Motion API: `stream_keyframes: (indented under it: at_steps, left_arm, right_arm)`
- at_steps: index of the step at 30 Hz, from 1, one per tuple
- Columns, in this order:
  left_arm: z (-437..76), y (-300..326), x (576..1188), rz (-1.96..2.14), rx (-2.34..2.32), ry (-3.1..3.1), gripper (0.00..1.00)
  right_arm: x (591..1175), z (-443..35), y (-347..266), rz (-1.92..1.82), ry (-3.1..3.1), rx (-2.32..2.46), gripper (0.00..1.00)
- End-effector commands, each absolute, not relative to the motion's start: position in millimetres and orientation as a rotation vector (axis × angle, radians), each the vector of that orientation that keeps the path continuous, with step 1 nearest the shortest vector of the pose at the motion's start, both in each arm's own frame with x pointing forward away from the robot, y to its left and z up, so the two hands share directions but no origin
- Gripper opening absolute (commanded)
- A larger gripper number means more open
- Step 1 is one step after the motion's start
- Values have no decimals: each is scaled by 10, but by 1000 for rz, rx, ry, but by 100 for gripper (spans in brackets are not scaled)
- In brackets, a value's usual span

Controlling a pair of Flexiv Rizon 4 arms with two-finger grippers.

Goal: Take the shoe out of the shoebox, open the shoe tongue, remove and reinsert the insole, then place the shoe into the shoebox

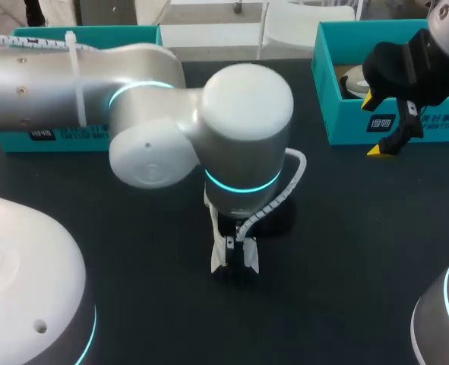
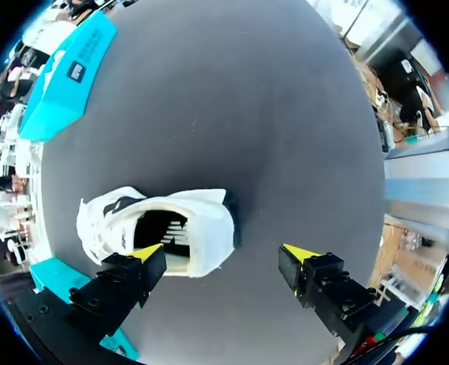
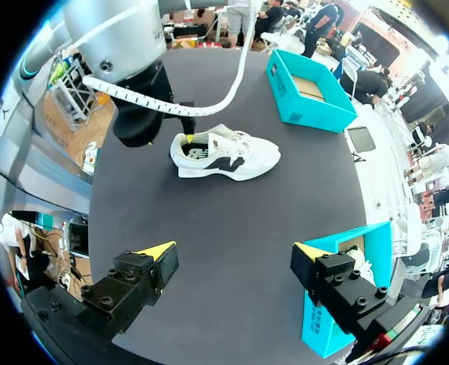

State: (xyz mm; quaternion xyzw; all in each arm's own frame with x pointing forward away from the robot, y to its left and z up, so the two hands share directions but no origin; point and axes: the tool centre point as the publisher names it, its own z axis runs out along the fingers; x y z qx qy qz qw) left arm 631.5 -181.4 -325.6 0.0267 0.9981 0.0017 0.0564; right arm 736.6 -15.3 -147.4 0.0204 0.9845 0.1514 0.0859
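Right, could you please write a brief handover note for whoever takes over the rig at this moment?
Left gripper: open, empty, over the shoe's heel opening.
Right gripper: open, empty, by the right-hand teal box.
Shoe: upright on the table, near its middle.
Done: shoe taken out.
To do: tongue and insole steps (their state cannot be seen), then box the shoe.

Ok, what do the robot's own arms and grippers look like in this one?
The left arm and right arm are smooth, rounded silver-white shells with glowing cyan rings at the joints. A white corrugated cable runs down the left arm's wrist. The left gripper and right gripper have blocky black fingers with visible screw heads, ending in bright yellow wedge tips.
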Motion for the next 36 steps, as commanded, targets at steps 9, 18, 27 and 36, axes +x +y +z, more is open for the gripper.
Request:
stream_keyframes:
  at_steps: [9, 18, 27, 36]
  left_arm:
    - [-3563, -1814, 6344, -114, 71, 3004, 100]
    - [-3764, -1783, 6393, -134, 108, 3008, 97]
    - [-3925, -1843, 6405, -129, 101, 3036, 82]
    - [-3979, -1856, 6391, -118, 103, 3095, 43]
  right_arm:
    - [7392, -1478, -134, 446, 2939, 61, 100]
    - [7392, -1478, -134, 446, 2939, 61, 100]
    - [7392, -1478, -134, 446, 2939, 61, 100]
    - [7392, -1478, -134, 446, 2939, 61, 100]
